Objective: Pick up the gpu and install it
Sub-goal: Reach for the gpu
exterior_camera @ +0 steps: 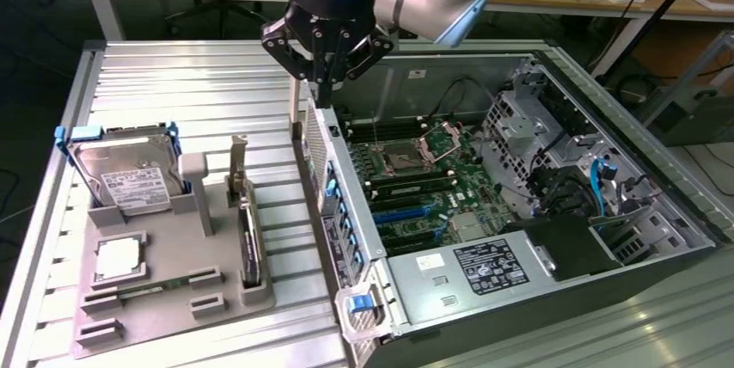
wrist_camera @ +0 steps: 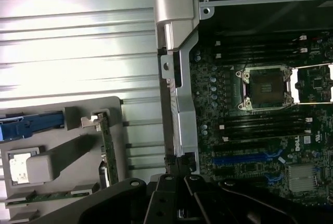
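Currently claw [exterior_camera: 326,93] shut, empty, upper centre — well apart from gpu [exterior_camera: 246,230] standing on edge lower left; a clean approach likely wants jaws opened, squared across the card.

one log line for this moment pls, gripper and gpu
gripper: shut, empty, over computer case wall | gpu: on edge in gray holder | install: not done

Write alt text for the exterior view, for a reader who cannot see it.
The arm's black gripper, shut and empty, hangs over the rear wall of an open computer case. To the exterior view's left, the thin dark gpu card stands on edge in a grey tray.
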Controlling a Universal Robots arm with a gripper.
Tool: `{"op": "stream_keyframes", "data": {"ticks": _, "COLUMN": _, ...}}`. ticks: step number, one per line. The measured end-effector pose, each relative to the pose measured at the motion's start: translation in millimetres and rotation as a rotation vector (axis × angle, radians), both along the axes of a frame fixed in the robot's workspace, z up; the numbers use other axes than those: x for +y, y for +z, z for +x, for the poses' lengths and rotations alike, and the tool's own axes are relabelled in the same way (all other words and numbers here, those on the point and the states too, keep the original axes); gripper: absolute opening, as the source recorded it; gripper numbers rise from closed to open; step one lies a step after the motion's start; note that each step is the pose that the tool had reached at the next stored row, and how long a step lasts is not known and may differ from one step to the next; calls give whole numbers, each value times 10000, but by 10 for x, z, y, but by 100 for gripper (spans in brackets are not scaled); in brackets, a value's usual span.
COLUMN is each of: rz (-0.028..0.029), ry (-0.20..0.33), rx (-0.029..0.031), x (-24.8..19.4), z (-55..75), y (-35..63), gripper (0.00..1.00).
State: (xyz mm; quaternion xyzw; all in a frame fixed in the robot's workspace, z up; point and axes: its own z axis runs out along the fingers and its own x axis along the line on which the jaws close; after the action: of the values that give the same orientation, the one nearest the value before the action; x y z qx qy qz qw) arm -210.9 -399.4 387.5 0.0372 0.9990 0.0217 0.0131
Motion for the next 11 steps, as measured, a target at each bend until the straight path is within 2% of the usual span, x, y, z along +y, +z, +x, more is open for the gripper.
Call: {"op": "stream_keyframes", "data": {"ticks": 11, "rz": 0, "ry": 0, "rx": 0, "x": 0, "z": -65, "y": -3, "gripper": 11}}
